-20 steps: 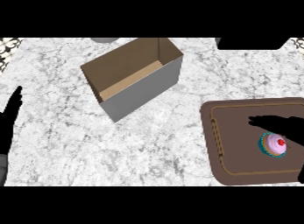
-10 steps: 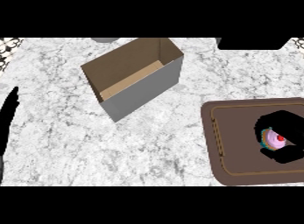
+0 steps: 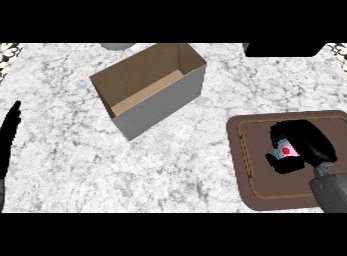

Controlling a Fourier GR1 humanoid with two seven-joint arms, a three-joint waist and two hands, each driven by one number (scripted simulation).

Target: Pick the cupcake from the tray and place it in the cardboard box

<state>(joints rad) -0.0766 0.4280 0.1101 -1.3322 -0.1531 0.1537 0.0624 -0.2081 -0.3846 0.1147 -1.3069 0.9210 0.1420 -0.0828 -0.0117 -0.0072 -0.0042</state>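
Right hand (image 3: 309,142): curled round the cupcake (image 3: 287,149), over the brown tray (image 3: 250,165).
Cupcake: within that hand, above the tray.
Left hand (image 3: 0,150): fingers straight, resting at the left edge.
Cardboard box (image 3: 150,87): open, on the marble worktop (image 3: 95,170), well apart from the tray.

Only one view here, head cam, up high, pointing steeply down at marble counter (image 3: 168,165). Fairly close, counter fills frame edge to edge. Cardboard box (image 3: 150,90) upper centre, tray (image 3: 253,165) lower right, forearms coming in from bottom edge. No second view, so nothing shared.
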